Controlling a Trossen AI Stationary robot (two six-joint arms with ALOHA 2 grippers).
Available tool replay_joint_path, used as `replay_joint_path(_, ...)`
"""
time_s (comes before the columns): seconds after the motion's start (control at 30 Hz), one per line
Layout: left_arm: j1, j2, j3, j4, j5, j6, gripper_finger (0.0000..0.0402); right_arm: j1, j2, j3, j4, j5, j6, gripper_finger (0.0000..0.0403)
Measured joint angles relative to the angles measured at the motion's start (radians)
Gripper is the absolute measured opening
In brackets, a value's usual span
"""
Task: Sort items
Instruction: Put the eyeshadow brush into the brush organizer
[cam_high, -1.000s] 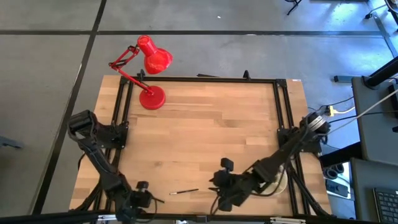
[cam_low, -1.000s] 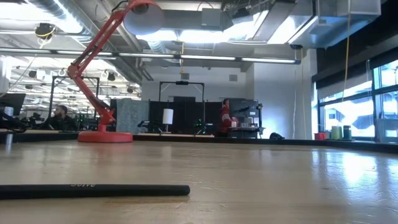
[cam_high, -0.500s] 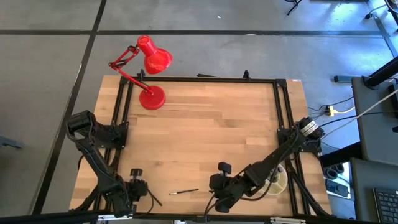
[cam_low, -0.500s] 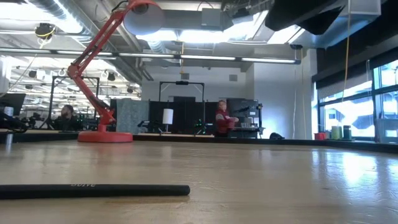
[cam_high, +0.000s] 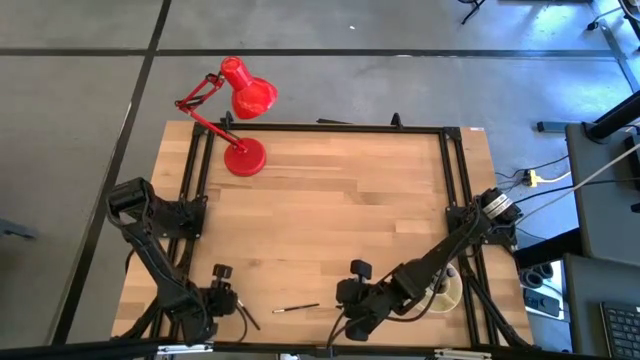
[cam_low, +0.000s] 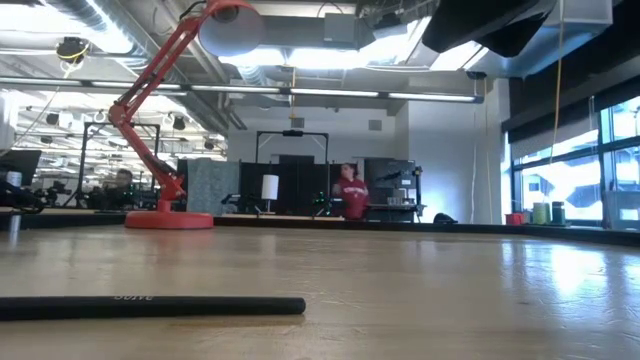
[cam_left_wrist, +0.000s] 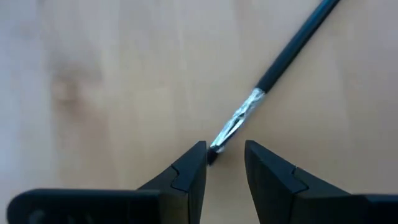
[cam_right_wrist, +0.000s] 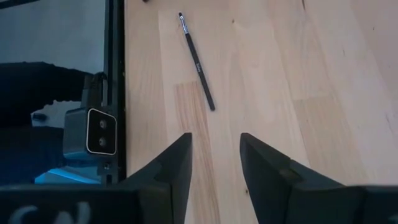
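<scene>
Left gripper (cam_left_wrist: 224, 163): near the tabletop's (cam_high: 330, 200) front left corner, low over the wood. Jaws released, a narrow gap between the fingers; the bristle tip of a makeup brush (cam_left_wrist: 273, 71) lies at that gap, not clasped. Black handle, silver ferrule, flat on the wood, running away from the gripper.

Second makeup brush (cam_high: 296, 308): lies flat near the front edge, between the two grippers, touched by neither. Seen also in the low view (cam_low: 150, 306) as a dark rod lying across the near wood, and in the right wrist view (cam_right_wrist: 197, 61).

Right gripper (cam_high: 352, 322): near the front edge, right of centre, just beside that brush. Jaws released, fingers (cam_right_wrist: 177, 168) apart over bare wood.

Round cream dish (cam_high: 448, 288): at the right edge, partly hidden beneath the right arm.

Red desk lamp (cam_high: 240, 120): base on the far left corner, head reaching out past the far edge.

Room beyond: a person in red (cam_low: 349, 195), far behind the tabletop.
</scene>
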Motion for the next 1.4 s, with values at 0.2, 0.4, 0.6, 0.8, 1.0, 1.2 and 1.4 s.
replay_joint_path(0.2, 0.001, 0.000, -0.007, -0.075, 0.002, -0.006, 0.0104, 0.000, 0.000, 0.000, 0.000, -0.009, 0.019, 0.0135)
replay_joint_path(0.4, 0.000, -0.001, -0.061, -0.033, 0.003, -0.034, 0.0088, 0.000, 0.000, 0.000, 0.000, -0.027, 0.023, 0.0135)
replay_joint_path(0.6, -0.001, 0.001, -0.068, 0.040, -0.014, 0.052, 0.0053, 0.000, 0.000, 0.000, 0.000, -0.035, 0.030, 0.0135)
replay_joint_path(0.8, 0.001, 0.002, -0.068, 0.058, -0.015, 0.058, 0.0030, 0.000, 0.000, 0.000, 0.000, -0.034, 0.030, 0.0135)
replay_joint_path(1.0, 0.001, 0.004, -0.069, 0.093, -0.040, 0.066, 0.0004, 0.003, 0.000, 0.000, 0.001, -0.034, 0.030, 0.0135)
replay_joint_path(1.2, 0.012, 0.010, -0.022, 0.067, -0.258, 0.106, 0.0002, 0.003, 0.013, 0.000, 0.047, 0.077, 0.075, 0.0135)
replay_joint_path(1.4, 0.077, 0.010, 0.089, 0.092, -0.416, 0.477, 0.0002, -0.047, 0.093, 0.000, 0.281, 0.036, 0.052, 0.0135)
